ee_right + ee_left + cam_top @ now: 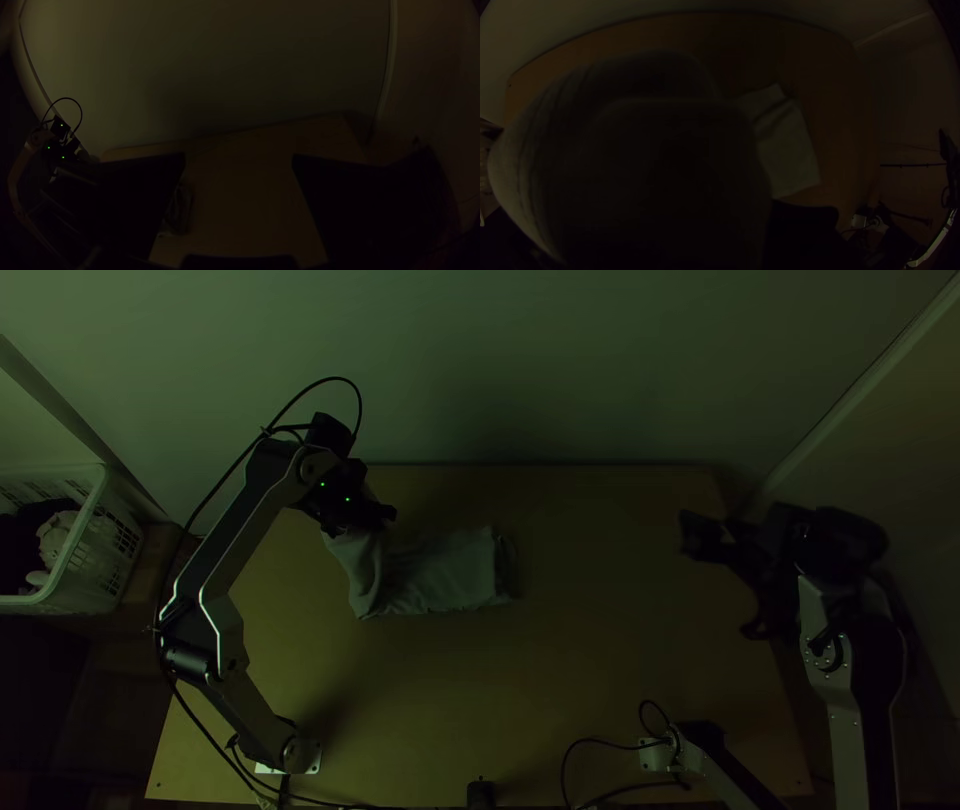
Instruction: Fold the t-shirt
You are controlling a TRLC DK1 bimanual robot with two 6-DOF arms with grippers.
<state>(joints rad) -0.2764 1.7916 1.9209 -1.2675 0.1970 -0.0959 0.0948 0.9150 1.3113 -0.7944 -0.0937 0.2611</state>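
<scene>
While holding up one end of the t-shirt (445, 570) in the left gripper (362, 520), left of the frame's middle, seems partway through a fold. Next, lay that end over the flat part, with the right gripper (715, 581) spread wide at the frame's right.

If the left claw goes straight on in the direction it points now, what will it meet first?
Most likely the t-shirt, whose cloth looms large before the left claw's wrist camera. It is too dark to tell how near it is, or whether they touch.
</scene>
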